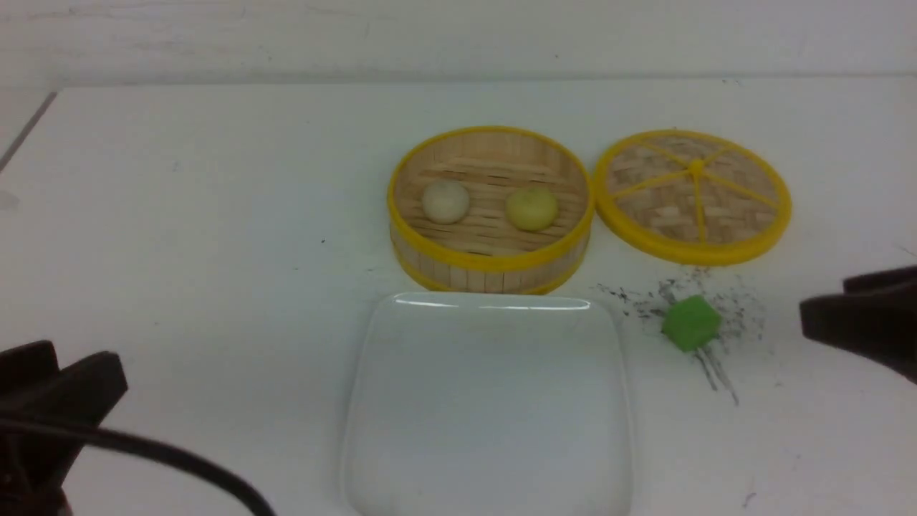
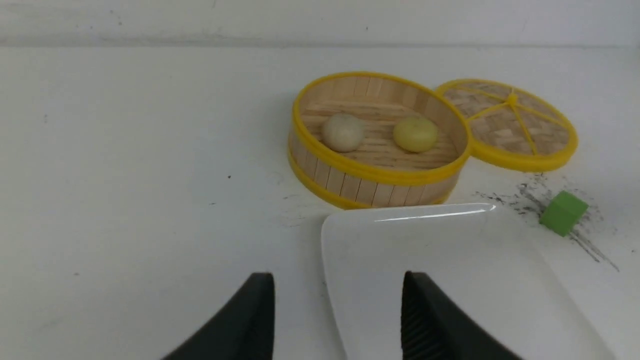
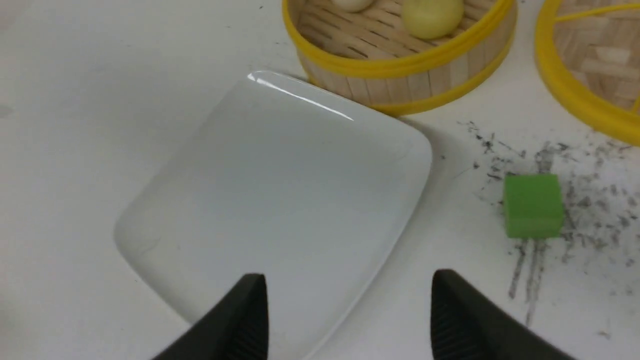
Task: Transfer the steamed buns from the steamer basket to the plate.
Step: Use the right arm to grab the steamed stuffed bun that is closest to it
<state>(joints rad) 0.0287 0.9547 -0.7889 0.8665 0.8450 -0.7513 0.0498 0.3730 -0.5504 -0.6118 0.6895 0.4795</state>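
Steamed buns, the cream bun (image 1: 445, 201) and yellow bun (image 1: 531, 208), lie in the steamer basket (image 1: 491, 276), 12 o'clock of the bare plate (image 1: 487, 401); both are left to move. Wide and empty: left tool (image 2: 337, 275), right tool (image 3: 350, 275).

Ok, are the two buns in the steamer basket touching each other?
Apart. The front view shows bare bamboo slats between the cream bun and the yellow bun inside the steamer basket.

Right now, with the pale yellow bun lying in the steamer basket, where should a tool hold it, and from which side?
Hold the pale yellow bun across its widest part, low on the dome, coming straight down from above: the wall of the steamer basket rings it, so no side approach is free. The cream bun lies apart on its left, leaving room for a finger there.
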